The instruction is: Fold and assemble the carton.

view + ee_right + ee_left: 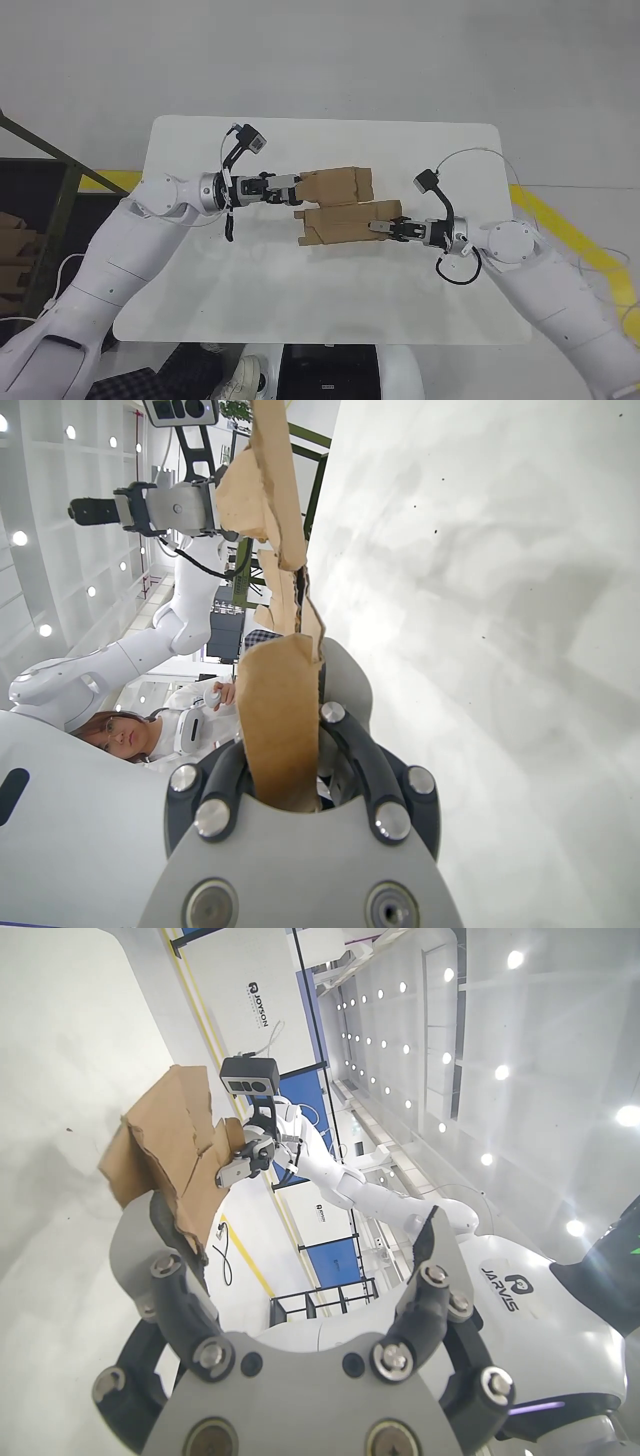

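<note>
Carton (340, 222) lies between your right gripper (378, 227), clamped on a flap, and left gripper (298, 187), spread wide, touching it.

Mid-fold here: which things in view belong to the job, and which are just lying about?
Job: carton, left gripper, right gripper, table.
Not the job: dark frame beside the table, yellow floor tape.

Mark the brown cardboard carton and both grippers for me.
Brown cardboard carton (345, 222), top view, on the panel nearer the robot.
Left gripper (295, 1208), left wrist view, midway between its open fingertips.
Right gripper (385, 227), top view, midway between fingertips shut on the carton.
</note>
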`<control>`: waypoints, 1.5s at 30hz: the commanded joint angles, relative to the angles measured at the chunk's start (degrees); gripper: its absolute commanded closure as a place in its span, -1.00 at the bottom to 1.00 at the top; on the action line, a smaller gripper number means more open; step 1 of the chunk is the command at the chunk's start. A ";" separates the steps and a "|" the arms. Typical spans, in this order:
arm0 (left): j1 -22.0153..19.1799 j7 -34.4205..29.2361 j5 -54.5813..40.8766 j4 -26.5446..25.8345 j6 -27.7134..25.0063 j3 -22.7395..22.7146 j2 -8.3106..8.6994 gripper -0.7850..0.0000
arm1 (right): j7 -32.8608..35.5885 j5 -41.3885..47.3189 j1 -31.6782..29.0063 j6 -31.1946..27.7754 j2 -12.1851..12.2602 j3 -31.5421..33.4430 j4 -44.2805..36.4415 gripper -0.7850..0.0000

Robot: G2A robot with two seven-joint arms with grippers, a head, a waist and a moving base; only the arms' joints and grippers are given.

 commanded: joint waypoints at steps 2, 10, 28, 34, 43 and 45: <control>-0.45 0.34 1.33 0.51 0.14 -0.06 -0.27 -1.00 | -0.01 -0.47 -0.33 0.08 -0.09 0.46 -0.42 1.00; -0.77 1.00 3.63 0.98 0.38 0.09 -0.95 -1.00 | 0.43 -1.43 -1.06 0.26 -0.28 1.61 -1.38 1.00; 0.78 3.55 9.79 0.00 0.35 -0.52 -1.83 0.00 | 0.29 -2.78 -1.77 0.96 -1.20 3.01 -2.27 1.00; 0.67 4.66 11.62 0.67 1.37 -1.04 -2.05 0.07 | -0.08 -3.82 -2.04 1.22 -1.41 3.64 -2.63 1.00; 0.25 6.69 13.93 2.02 2.29 -0.88 -2.69 0.47 | -0.57 -5.60 -3.13 1.46 -1.48 4.99 -3.66 1.00; 0.11 6.90 14.43 2.23 2.40 -0.68 -2.86 0.55 | -0.54 -5.85 -3.39 1.49 -1.48 5.33 -3.88 1.00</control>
